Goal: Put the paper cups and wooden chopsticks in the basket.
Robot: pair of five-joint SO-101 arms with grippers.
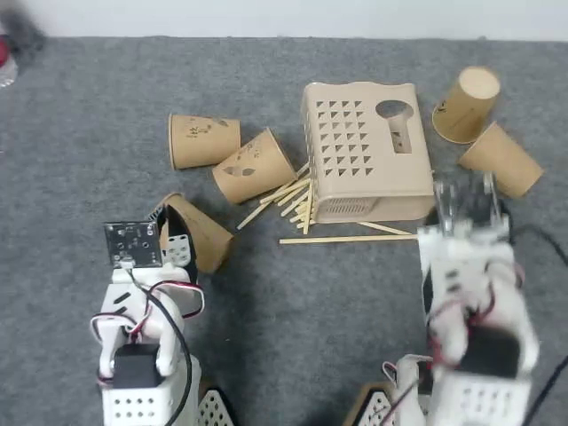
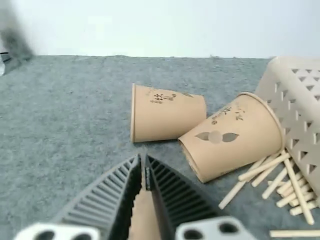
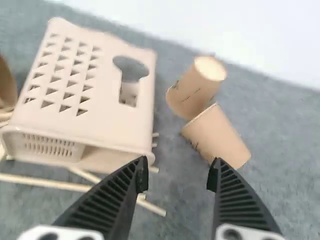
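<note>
Grip first: left tool (image 2: 143,161) pinched shut on the thin rim of a paper cup (image 1: 206,238) lying on the grey, felt-covered table (image 1: 80,115). Light squeeze and a slow lift advised, paper wall easily crushed. Right tool (image 3: 179,167) spread apart, hovering just beside the basket (image 1: 364,151), a stiff perforated plastic box tipped on its side; likely needs righting. Slim wooden chopsticks (image 1: 293,200) fanned against its near edge. Beyond, two tapered cups (image 1: 253,166) to one side, another pair (image 1: 466,105) to the other.

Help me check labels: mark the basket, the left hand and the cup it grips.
basket (image 1: 355,146), high view, perforated wall.
left hand (image 2: 143,161), left wrist view, between its fingertips.
gripped paper cup (image 1: 209,236), high view, side wall.
</note>
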